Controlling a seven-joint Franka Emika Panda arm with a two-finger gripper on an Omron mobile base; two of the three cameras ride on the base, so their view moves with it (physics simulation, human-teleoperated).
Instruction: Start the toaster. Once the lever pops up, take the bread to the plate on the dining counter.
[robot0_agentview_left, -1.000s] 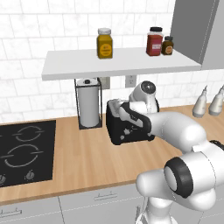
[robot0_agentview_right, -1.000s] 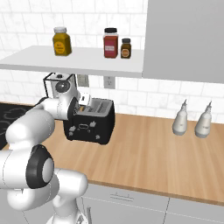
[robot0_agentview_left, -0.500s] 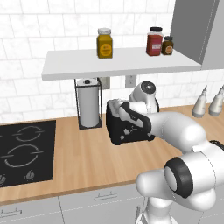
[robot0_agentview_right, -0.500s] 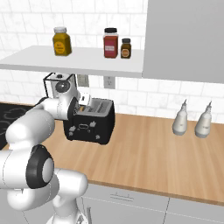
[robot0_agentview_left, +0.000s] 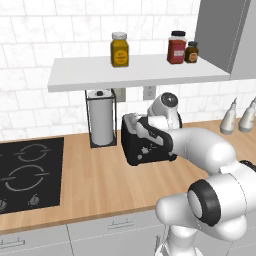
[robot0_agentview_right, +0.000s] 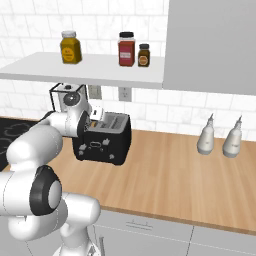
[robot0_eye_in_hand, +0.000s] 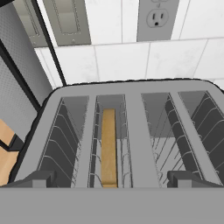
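Nearest the hand camera, the two dark fingertips (robot0_eye_in_hand: 33, 179) of the two-finger gripper (robot0_eye_in_hand: 109, 180) rise at the lower edge, spread wide apart with one tip at each side of the view and nothing held between them. Directly beyond them lies the silver top of the black boxy four-slot toaster (robot0_eye_in_hand: 131, 131), its four slots running lengthwise away from the camera toward the wall. The thin tan-brown slice of bread (robot0_eye_in_hand: 108, 146) stands on edge inside the second slot from the left as seen here, its long axis parallel to the slot; it sits between the fingertips' span, closer to the left tip and touching neither. Behind the toaster, the white tiled wall carries a grey electrical outlet (robot0_eye_in_hand: 157, 18). In the base views the toaster (robot0_agentview_left: 145, 145) stands on the light wood countertop (robot0_agentview_left: 95, 185) with the white arm bent over it, so that the gripper itself is largely hidden there. Just to the toaster's left stands a white paper-towel roll in a black wire holder (robot0_agentview_left: 101, 117), and further left a black cooktop (robot0_agentview_left: 27, 172). Above, a white shelf (robot0_agentview_left: 140, 72) bears a yellow jar (robot0_agentview_left: 119, 49), a red jar (robot0_agentview_left: 176, 47) and a small brown jar (robot0_agentview_left: 191, 51). Two pale grey bottles (robot0_agentview_right: 220, 137) stand well apart to the right.
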